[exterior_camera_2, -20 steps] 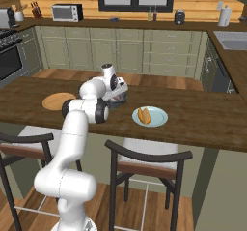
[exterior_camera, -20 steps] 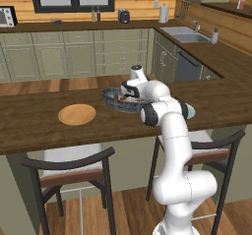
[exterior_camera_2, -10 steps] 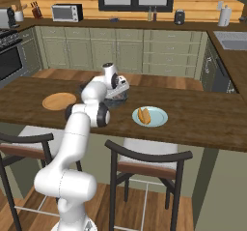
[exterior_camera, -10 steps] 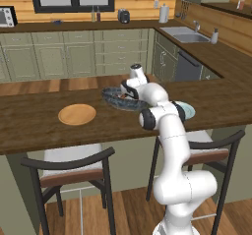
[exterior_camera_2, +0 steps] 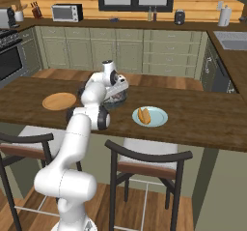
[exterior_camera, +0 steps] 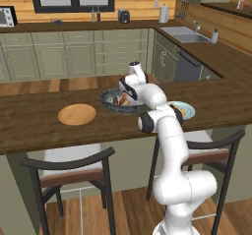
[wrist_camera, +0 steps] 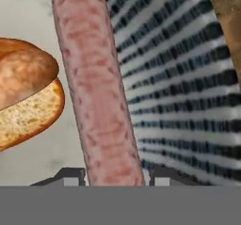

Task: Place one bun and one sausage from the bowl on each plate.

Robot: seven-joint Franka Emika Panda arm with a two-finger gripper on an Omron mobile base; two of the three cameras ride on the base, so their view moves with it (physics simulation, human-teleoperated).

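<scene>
My gripper (wrist_camera: 113, 177) is down in the dark patterned bowl (wrist_camera: 188, 101), shut on a pink sausage (wrist_camera: 96, 87) that runs up between the two fingertips (wrist_camera: 70, 176). A split bun (wrist_camera: 26, 92) lies just left of the sausage on the bowl's pale floor. From the base, the gripper (exterior_camera: 124, 97) reaches into the bowl (exterior_camera: 109, 102) at mid-counter. The tan wood plate (exterior_camera: 77, 114) lies bare to the bowl's left. The pale blue-green plate (exterior_camera_2: 157, 119) to the right carries a bun (exterior_camera_2: 144, 115).
The bowl and both plates sit on a long dark wooden counter (exterior_camera: 29, 131). Two bar stools (exterior_camera: 64, 165) stand in front of it. Cabinets, a sink (exterior_camera: 189, 36) and a microwave (exterior_camera_2: 66, 12) line the far walls.
The jaws have closed from wide open onto the sausage. The hand has stayed low over the bowl, and the plates have not moved.
</scene>
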